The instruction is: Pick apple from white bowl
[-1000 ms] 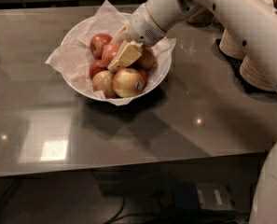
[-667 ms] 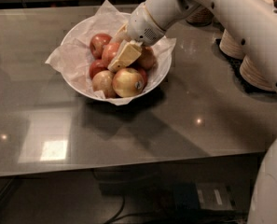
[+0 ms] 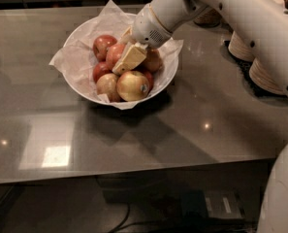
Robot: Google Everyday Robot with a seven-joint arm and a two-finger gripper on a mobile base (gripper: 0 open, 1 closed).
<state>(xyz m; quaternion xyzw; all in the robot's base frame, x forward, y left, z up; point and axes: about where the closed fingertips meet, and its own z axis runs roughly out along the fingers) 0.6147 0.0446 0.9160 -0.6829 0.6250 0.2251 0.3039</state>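
The white bowl (image 3: 83,89), lined with crumpled white paper, stands on the dark table at the back left of centre and holds several apples. The large orange-red apple (image 3: 114,54) lies in the middle of the pile, partly covered by my gripper. My gripper (image 3: 129,58) reaches down into the bowl from the upper right and rests against that apple's right side. A yellower apple with a dark sticker (image 3: 132,85) lies at the front. Smaller dark-red apples (image 3: 104,44) lie at the back and left.
Stacks of beige paper bowls (image 3: 267,74) stand at the right edge, under my white arm (image 3: 240,18). A woven item (image 3: 209,17) sits behind the arm. The glossy table (image 3: 134,140) stretches forward to its front edge, with cables below.
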